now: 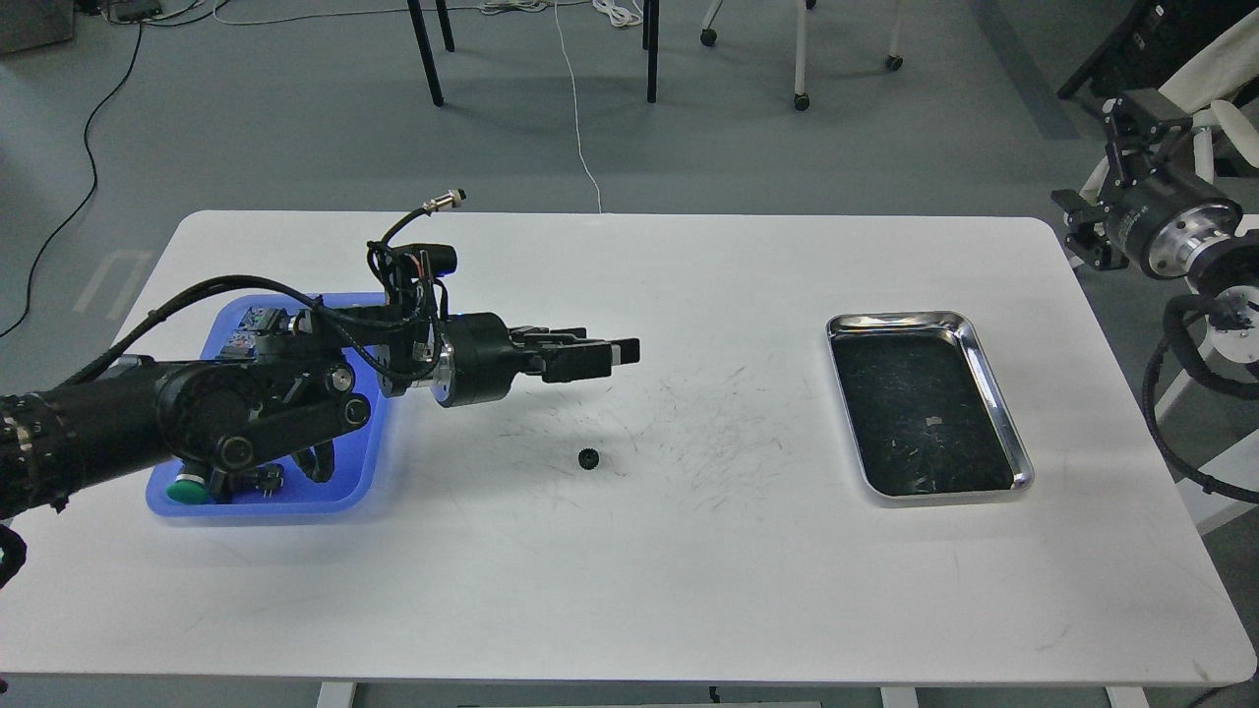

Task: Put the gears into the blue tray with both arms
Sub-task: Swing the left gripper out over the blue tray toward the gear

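Observation:
One small black gear lies on the white table near its middle. My left gripper hovers above and slightly behind it, pointing right; its fingers stand apart, one behind the other, with nothing between them. The blue tray sits at the left, and my left arm covers most of it. My right gripper is raised off the table's far right corner, fingers spread, holding nothing.
A shiny steel tray with a dark inside sits at the right of the table. A green-capped push-button rests in the blue tray's near left corner. Chair legs and cables are on the floor beyond the table.

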